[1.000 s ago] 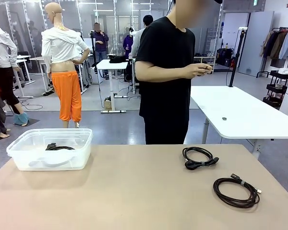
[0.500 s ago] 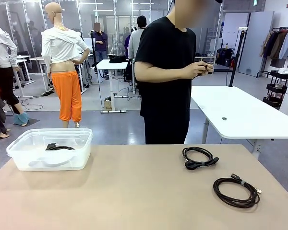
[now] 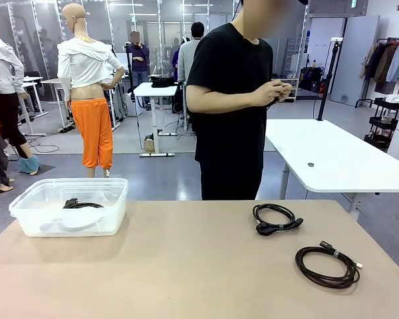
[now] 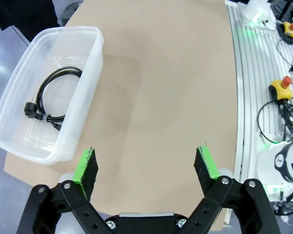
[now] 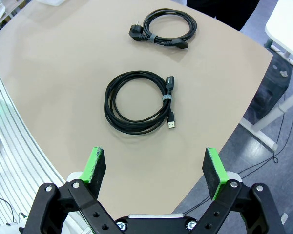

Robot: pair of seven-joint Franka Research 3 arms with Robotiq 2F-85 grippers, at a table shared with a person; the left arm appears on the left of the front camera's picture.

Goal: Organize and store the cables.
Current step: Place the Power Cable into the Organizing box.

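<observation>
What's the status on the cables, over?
Left gripper, right gripper open, empty. One cable in bin; near coil and far coil on table. Person at far side, hands off table.

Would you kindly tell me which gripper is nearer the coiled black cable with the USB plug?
Right. The right gripper hovers with the coiled black USB cable straight ahead of it; the left gripper is by the clear plastic bin.

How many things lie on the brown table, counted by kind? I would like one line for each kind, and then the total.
Bin: 1
Cables: 3 (binned cable, plug cable, USB cable)
Total: 4
</observation>
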